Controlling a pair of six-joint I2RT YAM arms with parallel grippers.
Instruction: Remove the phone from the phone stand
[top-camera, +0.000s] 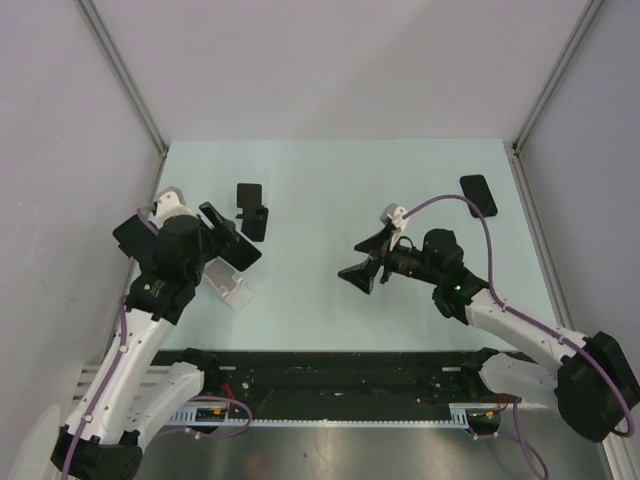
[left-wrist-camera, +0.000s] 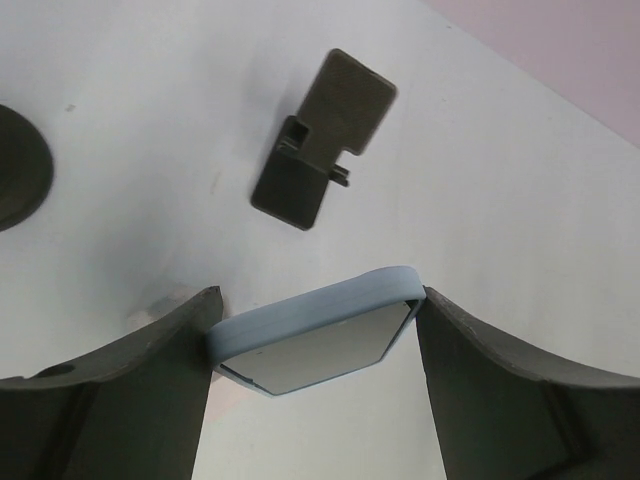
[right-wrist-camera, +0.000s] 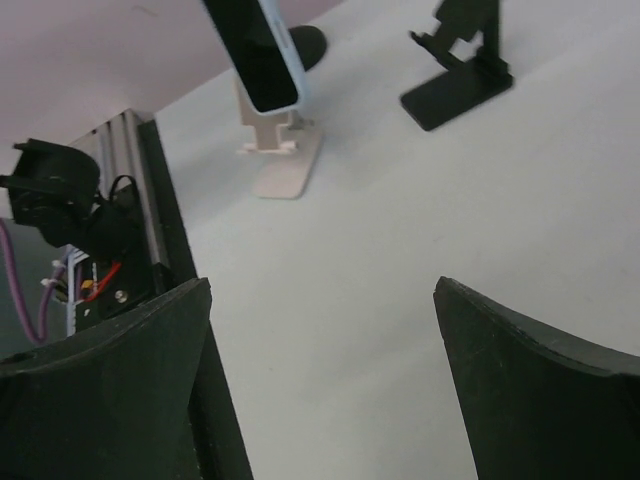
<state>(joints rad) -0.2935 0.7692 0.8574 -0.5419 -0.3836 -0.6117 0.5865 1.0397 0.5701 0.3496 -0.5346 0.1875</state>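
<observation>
The phone (left-wrist-camera: 310, 340) has a light blue case and a dark screen. My left gripper (left-wrist-camera: 320, 297) is shut on its two long edges and holds it tilted at the table's left (top-camera: 230, 243). In the right wrist view the phone (right-wrist-camera: 262, 50) hangs just over the white phone stand (right-wrist-camera: 280, 165); I cannot tell whether its lower end touches the cradle. The stand (top-camera: 229, 287) sits right below the left gripper (top-camera: 226, 243). My right gripper (top-camera: 362, 257) is open and empty above the middle of the table, with only bare table between its fingers (right-wrist-camera: 120, 380).
A black phone stand (top-camera: 253, 211) is just behind the phone; it also shows in the left wrist view (left-wrist-camera: 322, 140) and the right wrist view (right-wrist-camera: 455, 70). A dark flat slab (top-camera: 479, 195) lies at the back right. Side walls (top-camera: 120, 70) close the table in. A black rail (top-camera: 340, 385) runs along the near edge.
</observation>
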